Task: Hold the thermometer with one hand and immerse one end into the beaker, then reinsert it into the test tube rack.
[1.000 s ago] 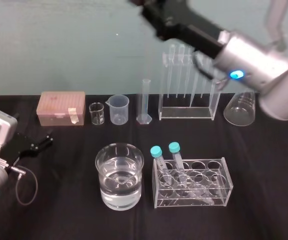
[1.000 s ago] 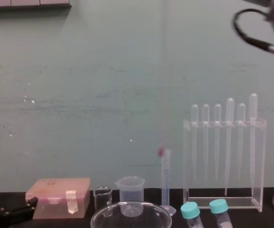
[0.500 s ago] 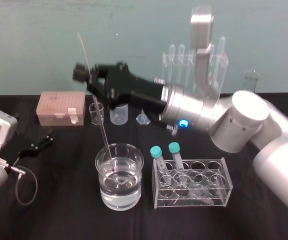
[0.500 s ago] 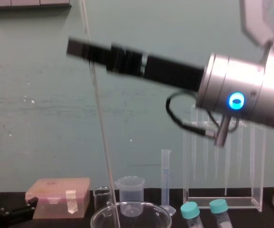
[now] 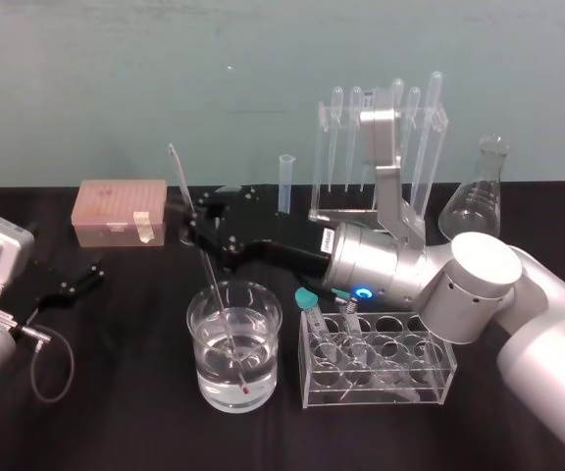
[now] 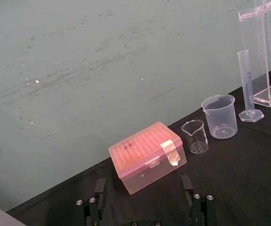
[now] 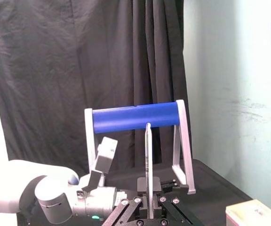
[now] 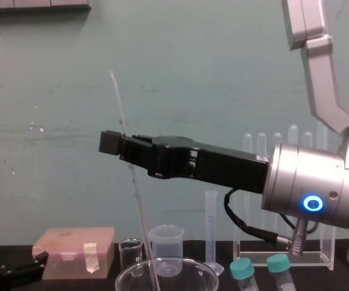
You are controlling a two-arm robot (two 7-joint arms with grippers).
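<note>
The right claw (image 5: 194, 228) reaches in from the right, above the table (image 5: 116, 422), with its long black fingers closed on the thermometer (image 5: 215, 285). It grips the rod in its upper part, so a short length rises above the claw and leans toward the back left. The longer part slants down and forward from the grip. The lower end of the rod, with its red tip, sits under the water near the bottom of the large glass beaker (image 5: 200, 373), which stands just below and in front of the claw. In the right wrist view the rod (image 7: 148, 160) runs straight out from between the closed fingers (image 7: 140, 207). The pipette rack (image 5: 366, 218) stands at the back of the table behind the right arm, holding pipettes, well apart from the thermometer. The left claw (image 5: 81, 278) rests at the left edge of the table with its fingers spread apart and nothing between them, near the pink tip box (image 5: 121, 211).
</note>
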